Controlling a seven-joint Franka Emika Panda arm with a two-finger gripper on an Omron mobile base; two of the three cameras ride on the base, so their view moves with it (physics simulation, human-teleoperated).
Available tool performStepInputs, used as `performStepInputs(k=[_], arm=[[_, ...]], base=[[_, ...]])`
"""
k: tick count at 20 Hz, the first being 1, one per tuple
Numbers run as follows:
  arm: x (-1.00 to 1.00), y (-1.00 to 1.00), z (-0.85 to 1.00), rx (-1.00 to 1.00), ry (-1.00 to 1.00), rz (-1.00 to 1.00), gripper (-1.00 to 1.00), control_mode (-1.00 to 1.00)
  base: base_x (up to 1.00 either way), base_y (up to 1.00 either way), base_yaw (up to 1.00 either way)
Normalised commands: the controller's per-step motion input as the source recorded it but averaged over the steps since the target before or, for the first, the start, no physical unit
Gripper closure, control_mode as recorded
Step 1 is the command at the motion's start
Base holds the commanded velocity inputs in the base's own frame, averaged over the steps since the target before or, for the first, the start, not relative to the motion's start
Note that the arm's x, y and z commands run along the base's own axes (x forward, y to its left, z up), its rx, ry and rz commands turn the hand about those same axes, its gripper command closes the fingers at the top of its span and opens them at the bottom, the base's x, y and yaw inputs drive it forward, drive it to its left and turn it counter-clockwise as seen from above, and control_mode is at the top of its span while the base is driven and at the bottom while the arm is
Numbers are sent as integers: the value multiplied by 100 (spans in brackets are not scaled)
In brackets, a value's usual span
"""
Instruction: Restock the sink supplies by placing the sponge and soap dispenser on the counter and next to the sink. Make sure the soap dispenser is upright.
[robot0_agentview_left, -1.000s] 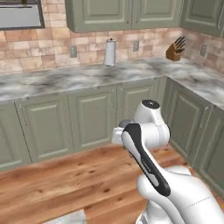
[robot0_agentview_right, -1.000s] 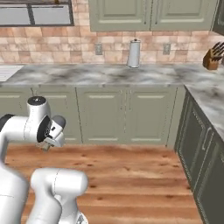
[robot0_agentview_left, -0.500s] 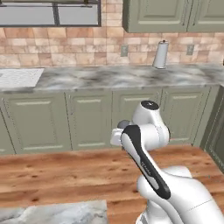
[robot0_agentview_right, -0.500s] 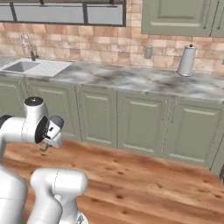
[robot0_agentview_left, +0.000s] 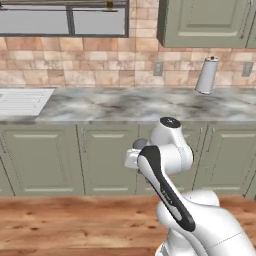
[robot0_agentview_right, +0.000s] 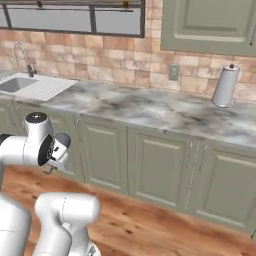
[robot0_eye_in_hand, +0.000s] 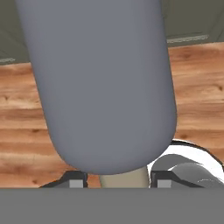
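1. The gripper (robot0_eye_in_hand: 117, 180) is clamped on the soap dispenser (robot0_eye_in_hand: 103, 83): in the hand view the grey rounded bottle fills the space between the two dark finger tips (robot0_eye_in_hand: 73, 180), one on each side of it, with a pale narrow part showing right at the tips.
2. Past the bottle lies wooden floor (robot0_eye_in_hand: 197, 92), bare planks on both sides of it, and beyond that the foot of the sage-green cabinets (robot0_eye_in_hand: 188, 22).
3. In the base views the arm is folded in tight, its hand tucked low in front of the cabinet doors (robot0_agentview_left: 105, 160), well below the desk edge.
4. The desk (robot0_agentview_left: 130, 106) runs as one long marble strip above and beyond the gripper; its front edge is straight and unbroken across the left base view.
5. The sink (robot0_agentview_right: 31, 86) sits at the far left end of the desk, well apart from the gripper, with the chrome faucet (robot0_agentview_right: 21, 56) rising behind it against the brick wall.
6. Between the sink's ribbed drainboard (robot0_agentview_left: 22, 100) and the paper towel roll (robot0_agentview_left: 207, 75) the marble carries nothing visible: wide open room.
7. The paper towel roll stands upright near the wall, off to the right and well apart from the sink.
8. A wall outlet (robot0_agentview_left: 158, 68) sits on the tiles just left of the roll.
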Motion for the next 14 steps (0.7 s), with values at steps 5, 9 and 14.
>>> performStepInputs(k=[5,9,14], arm=[[0,0,0,0,0,0,100,100],[0,0,0,0,0,0,100,100],[0,0,0,0,0,0,100,100]], base=[[100,-12,7],[100,10,0],[83,71,0]])
